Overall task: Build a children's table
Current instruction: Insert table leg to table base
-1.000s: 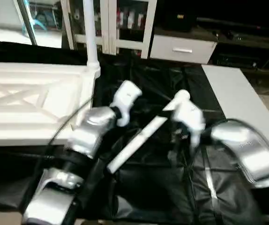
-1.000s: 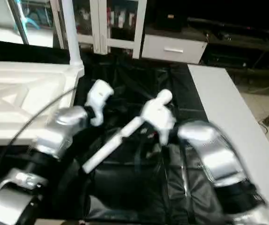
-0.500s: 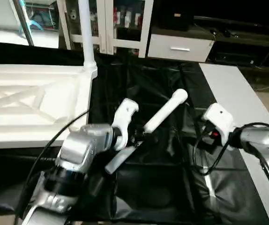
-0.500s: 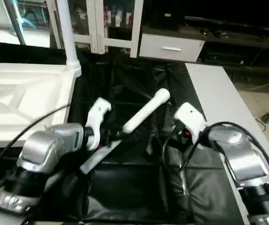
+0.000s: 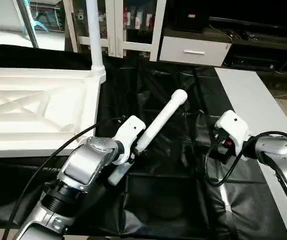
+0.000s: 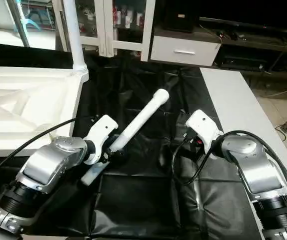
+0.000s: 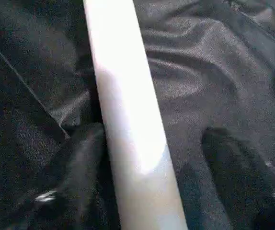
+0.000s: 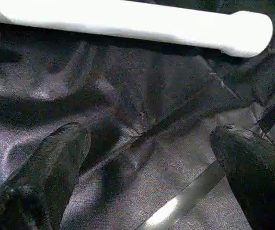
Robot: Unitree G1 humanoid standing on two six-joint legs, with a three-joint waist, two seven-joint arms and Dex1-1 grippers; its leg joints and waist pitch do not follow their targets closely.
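- You have the loose leg (image 5: 159, 118) lying slantwise on the black-draped work table (image 5: 173, 200), about midway between the tabletop (image 5: 33, 112) and the table's right edge, its rounded end pointing toward the far edge.
- The tabletop lies upside down at the table's left side, ribs up, with one upright leg (image 5: 94, 30) already standing in its far right corner socket.
- Your left gripper (image 7: 142, 158) straddles the loose leg near its closer end, jaws spread apart; one finger (image 7: 82, 158) sits just beside the leg, the other stands clear. It looks like no real grip, though I cannot be sure the near finger is off it.
- Centre the leg between both fingers before you close, and take it a little further up its length so it balances.
- Your left forearm reaches in low from the near left, wrist bent down over the leg.
- Your right gripper (image 8: 147, 158) hangs wide open and empty over bare cloth, near the table's right edge, the forearm angled inward.
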